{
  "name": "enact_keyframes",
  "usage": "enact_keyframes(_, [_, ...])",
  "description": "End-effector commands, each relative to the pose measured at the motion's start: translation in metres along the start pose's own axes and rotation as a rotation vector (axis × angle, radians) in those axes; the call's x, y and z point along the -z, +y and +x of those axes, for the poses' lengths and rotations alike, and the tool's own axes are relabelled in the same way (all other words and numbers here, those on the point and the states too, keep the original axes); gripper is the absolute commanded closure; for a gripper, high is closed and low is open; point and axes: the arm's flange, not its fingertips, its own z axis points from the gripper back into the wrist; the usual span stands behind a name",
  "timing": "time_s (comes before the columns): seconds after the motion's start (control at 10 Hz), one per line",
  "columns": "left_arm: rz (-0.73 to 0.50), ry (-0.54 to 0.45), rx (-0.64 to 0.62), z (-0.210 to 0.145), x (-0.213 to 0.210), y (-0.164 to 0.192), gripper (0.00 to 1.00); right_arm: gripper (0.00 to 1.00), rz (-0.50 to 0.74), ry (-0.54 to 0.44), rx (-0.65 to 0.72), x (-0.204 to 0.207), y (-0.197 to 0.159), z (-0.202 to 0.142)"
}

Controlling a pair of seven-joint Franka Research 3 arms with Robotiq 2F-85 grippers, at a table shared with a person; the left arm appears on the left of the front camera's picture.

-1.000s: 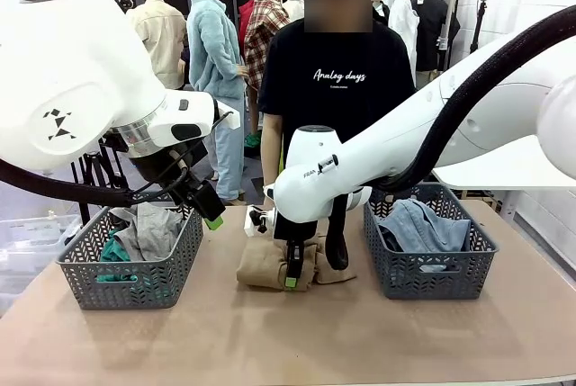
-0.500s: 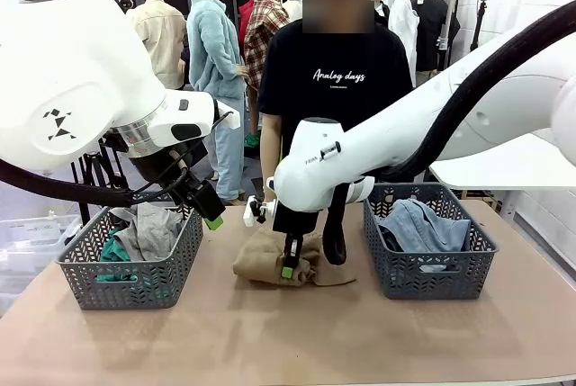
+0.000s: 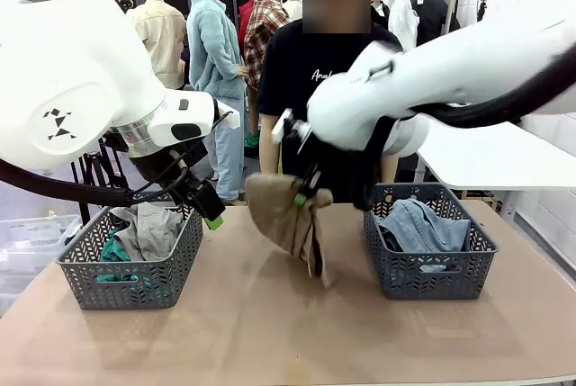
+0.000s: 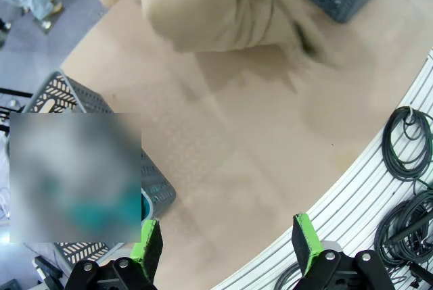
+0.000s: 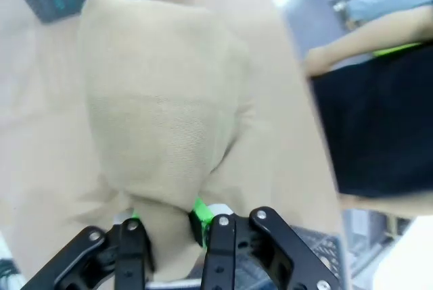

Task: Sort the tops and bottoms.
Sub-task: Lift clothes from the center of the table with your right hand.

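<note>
One pinch by the right gripper (image 3: 306,195), jaws clamped on a bunched fold of the tan-beige top (image 3: 286,219), hangs it limp above the table (image 3: 270,332) between both baskets, suggesting light, floppy cloth best held by gathered folds; the left gripper (image 4: 223,246) stands wide and empty.

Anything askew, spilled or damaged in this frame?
Nothing stands out. The tan top hangs from the shut right pincer above the table; both baskets stand upright with their clothes inside.

left basket (image 4: 152,188) contents blurred — tan top (image 5: 162,121) motion-smeared
</note>
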Motion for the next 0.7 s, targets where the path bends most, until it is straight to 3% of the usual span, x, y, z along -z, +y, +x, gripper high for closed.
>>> enact_keyframes(0.0, [0.006,0.007,0.005,-0.001,-0.001,0.001,0.00,1.00,-0.141,-0.052,-0.023,-0.046,0.024,-0.012])
enact_keyframes(0.3, [0.006,0.007,0.005,-0.001,-0.001,0.001,0.00,1.00,-0.285,-0.105,-0.058,-0.100,0.039,0.001])
enact_keyframes(0.5, [0.006,0.007,0.005,-0.001,-0.001,0.001,0.00,1.00,-0.247,-0.176,-0.082,-0.097,0.037,-0.005])
enact_keyframes(0.6, [0.006,0.007,0.005,-0.001,-0.001,0.001,0.00,1.00,-0.264,-0.113,-0.069,-0.113,0.037,0.007])
